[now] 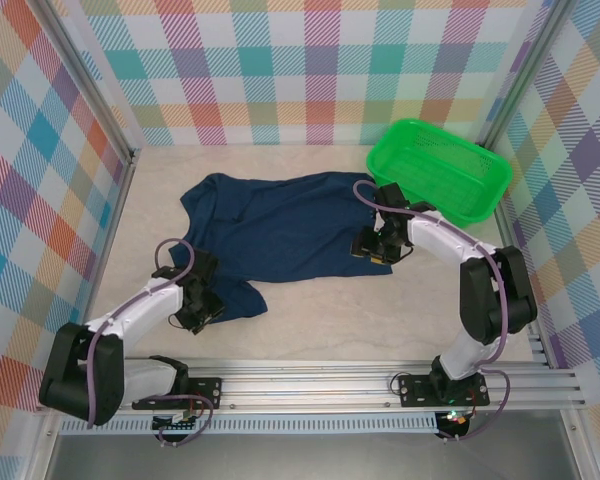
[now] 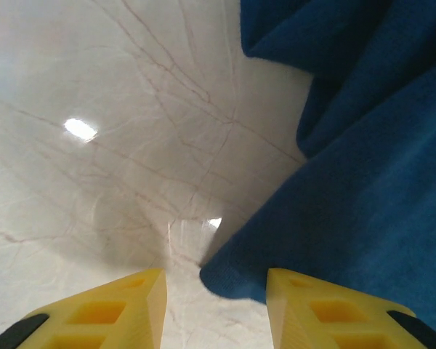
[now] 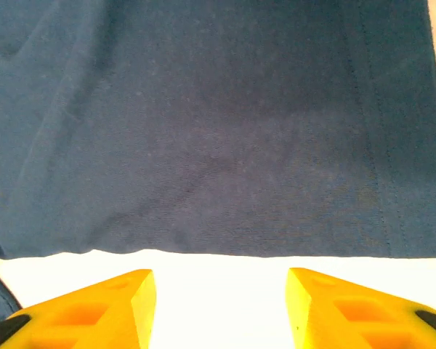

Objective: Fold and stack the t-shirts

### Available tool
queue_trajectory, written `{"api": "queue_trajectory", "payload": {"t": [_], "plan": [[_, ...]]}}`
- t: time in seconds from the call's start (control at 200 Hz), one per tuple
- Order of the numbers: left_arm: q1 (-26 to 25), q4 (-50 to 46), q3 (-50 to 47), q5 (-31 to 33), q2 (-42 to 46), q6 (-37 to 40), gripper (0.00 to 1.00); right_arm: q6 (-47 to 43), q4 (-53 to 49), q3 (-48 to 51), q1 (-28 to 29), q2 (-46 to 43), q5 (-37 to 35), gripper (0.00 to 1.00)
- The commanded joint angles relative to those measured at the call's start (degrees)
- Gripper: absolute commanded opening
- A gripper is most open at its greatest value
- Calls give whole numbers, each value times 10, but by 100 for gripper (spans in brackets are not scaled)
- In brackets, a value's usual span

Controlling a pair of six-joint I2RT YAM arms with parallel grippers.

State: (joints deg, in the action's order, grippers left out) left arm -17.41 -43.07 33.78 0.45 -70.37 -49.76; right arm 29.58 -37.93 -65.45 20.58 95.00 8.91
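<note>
The left arm [image 1: 130, 315] and the right arm [image 1: 480, 300] are built alike, with smooth white shells on the long links and chunky, rounded black housings at the joints. A thin purplish-grey cable [image 1: 165, 252] runs along each arm and bows out in loops near the wrist and by the base. Each arm stands on a flat black base plate [image 1: 195, 388], and a small green light [image 1: 450, 413] glows beneath the right one. The left gripper [image 2: 214, 276] and the right gripper [image 3: 220, 276] each carry 2 bright yellow, wedge-shaped fingers [image 2: 109, 314]. These have shallow recessed pockets moulded in and black patches at their outer corners.
</note>
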Motion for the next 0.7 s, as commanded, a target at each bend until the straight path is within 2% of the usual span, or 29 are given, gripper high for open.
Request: {"api": "queue_trajectory", "payload": {"t": [0.0, 0.25, 0.355, 0.415, 0.475, 0.575, 0.695], "plan": [[-6, 31, -11, -10, -4, 0, 40, 8, -1, 6, -4, -21, 16, 50], [-6, 72, -22, -8, -36, 2, 30, 13, 2, 11, -4, -20, 20, 50], [-6, 95, -19, 0, -52, 5, 19, 11, -1, 13, -4, -21, 17, 50], [-7, 95, -13, 8, -54, 5, 10, 12, -6, 14, -4, -23, 7, 50], [-10, 72, 0, 22, -36, 2, 0, 16, -15, 14, -7, -28, -16, 51], [-17, -14, 33, 70, 33, -19, 0, 53, -37, 23, -30, -44, -66, 52], [-18, -104, 60, 116, 127, -48, 0, 89, -22, 53, -68, -52, -65, 50]]}}
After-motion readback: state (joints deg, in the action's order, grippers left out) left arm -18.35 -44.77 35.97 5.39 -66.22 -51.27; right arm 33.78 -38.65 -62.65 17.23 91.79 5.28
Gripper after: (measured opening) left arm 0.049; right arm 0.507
